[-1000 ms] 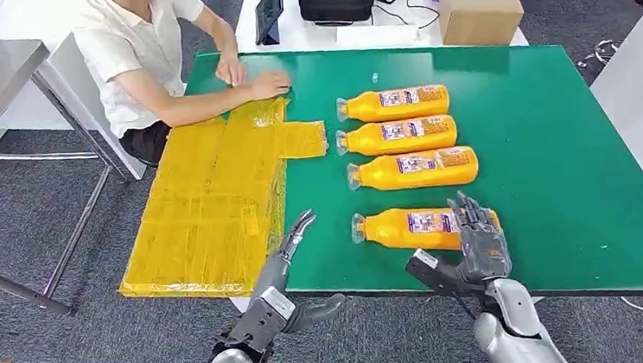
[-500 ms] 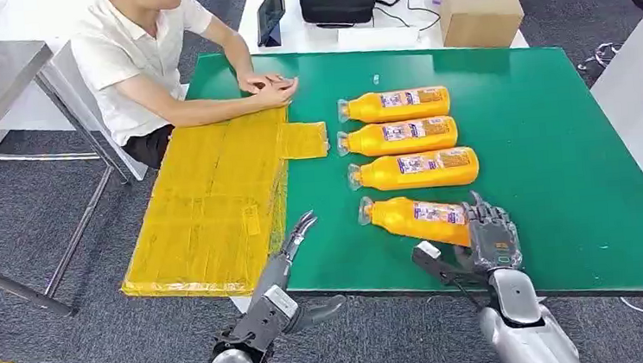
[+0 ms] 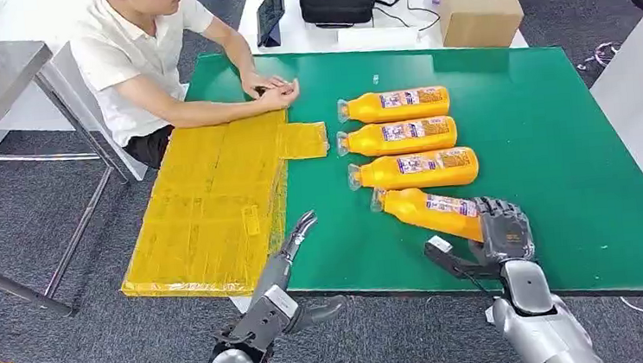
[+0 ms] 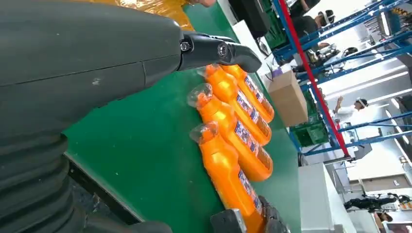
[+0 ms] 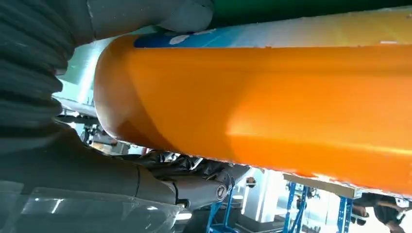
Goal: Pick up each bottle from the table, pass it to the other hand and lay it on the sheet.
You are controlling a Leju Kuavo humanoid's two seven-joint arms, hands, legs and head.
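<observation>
While no bottle lies on the sheet (image 3: pixel 207 208), the nearest bottle (image 3: pixel 428 208) is apparently gripped by the right hand (image 3: pixel 503 236); the left hand (image 3: pixel 292 240) waits empty, fingers spread.

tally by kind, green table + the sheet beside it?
Orange bottles: 4, one held by the right hand, three lying in a row
Yellow sheet: 1
Small clear cap-like item: 1
Total: 6
</observation>
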